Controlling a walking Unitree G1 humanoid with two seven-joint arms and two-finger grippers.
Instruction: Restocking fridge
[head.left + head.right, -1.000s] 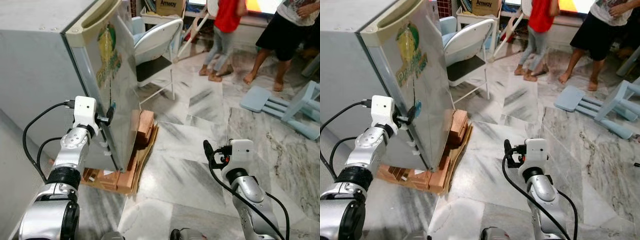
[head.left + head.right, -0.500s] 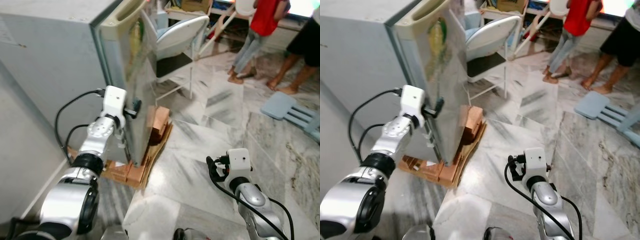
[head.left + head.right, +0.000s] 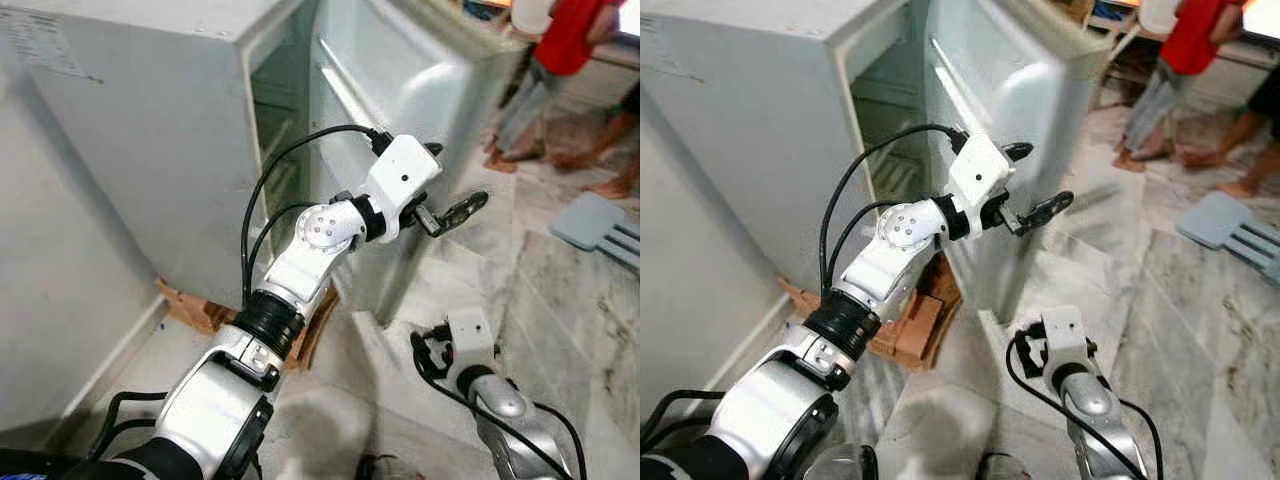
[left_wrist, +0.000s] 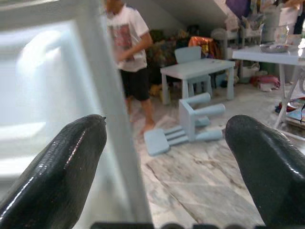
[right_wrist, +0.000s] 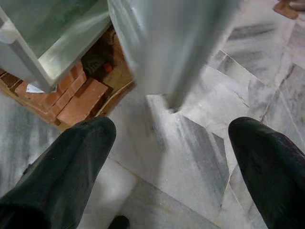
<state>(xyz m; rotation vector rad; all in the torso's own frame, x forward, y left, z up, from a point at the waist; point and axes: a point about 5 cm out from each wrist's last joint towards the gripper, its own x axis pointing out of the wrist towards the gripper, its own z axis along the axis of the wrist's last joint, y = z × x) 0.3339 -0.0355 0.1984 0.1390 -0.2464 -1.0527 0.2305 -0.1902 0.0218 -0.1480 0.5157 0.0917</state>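
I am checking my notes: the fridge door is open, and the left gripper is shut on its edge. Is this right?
Not quite. The door is open, but the left gripper is open, its fingers apart in front of the door's inner side, as the left wrist view shows.

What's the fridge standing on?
The fridge stands on reddish bricks laid over flattened cardboard on the marble floor. How far the bricks run beneath it is hidden by the fridge body.

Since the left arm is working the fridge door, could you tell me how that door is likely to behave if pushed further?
The fridge door looks rigid, so it should probably swing, not flex. Its smooth surface may let the left gripper slip. The fridge stands on stacked bricks, so a hard shove might rock it.
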